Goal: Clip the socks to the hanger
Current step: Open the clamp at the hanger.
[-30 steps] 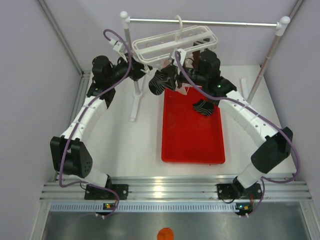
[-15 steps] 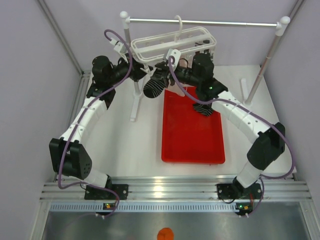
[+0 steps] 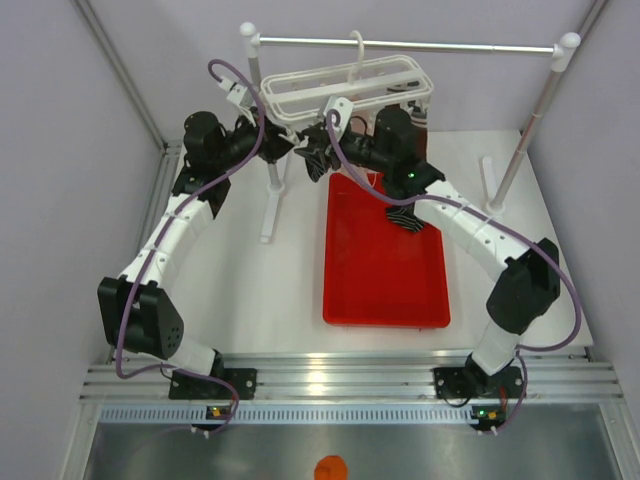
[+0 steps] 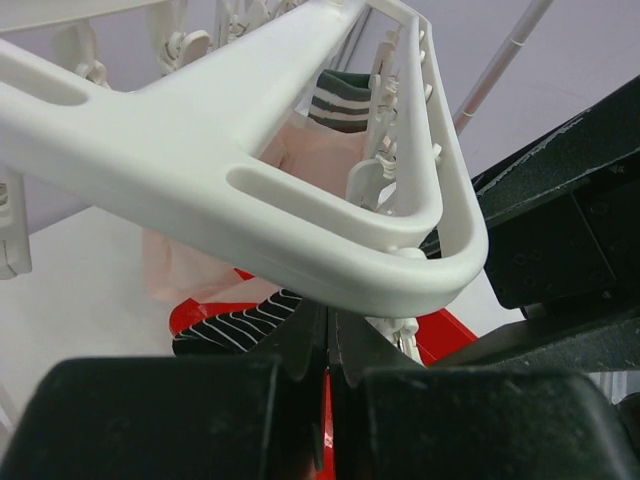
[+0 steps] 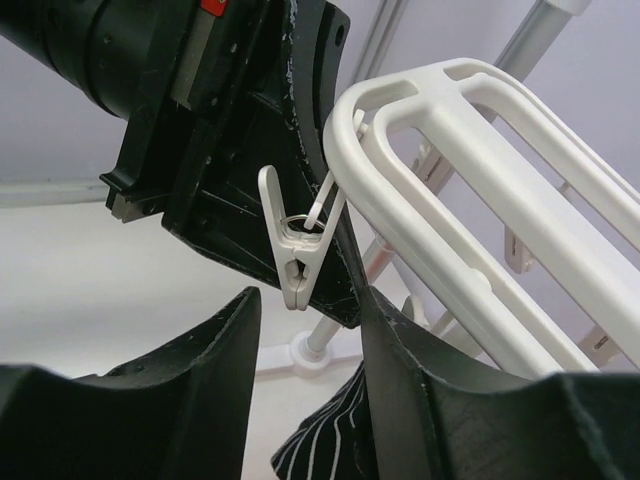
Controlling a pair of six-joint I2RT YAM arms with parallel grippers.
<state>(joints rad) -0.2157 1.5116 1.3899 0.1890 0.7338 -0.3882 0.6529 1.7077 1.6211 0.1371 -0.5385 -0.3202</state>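
Laundry in progress: the 2 arms are working together at the near corner of the white hanger (image 4: pixel 150 140), which is hanging from the rail above the desk (image 3: pixel 260 290). The left tool (image 4: pixel 327 340) is reaching in just under the hanger's rim with its jaws pressed together, and appears to be pinching the edge of a black striped sock (image 4: pixel 235 328) that is dangling below the frame. The right tool (image 5: pixel 308 305) is moving in and closing its still-open jaws, 1 on either side of a dangling peg (image 5: pixel 293 250); whether they are touching the peg cannot be told.

By these views the job is looking partly done. 1 brown sock (image 4: pixel 338 100) with a white-striped cuff is already hanging from the far side of the hanger, beside a pale pink cloth (image 4: pixel 300 160). A 2nd black striped sock (image 3: pixel 405 215) is lying at the far end of the red tray (image 3: pixel 385 290), waiting its turn. The 4th sock is not showing clearly enough to place.

Remaining, as judged here: the peg is needing to be squeezed apart and the dangling sock fed into it, and then the tray sock is needing the same treatment.
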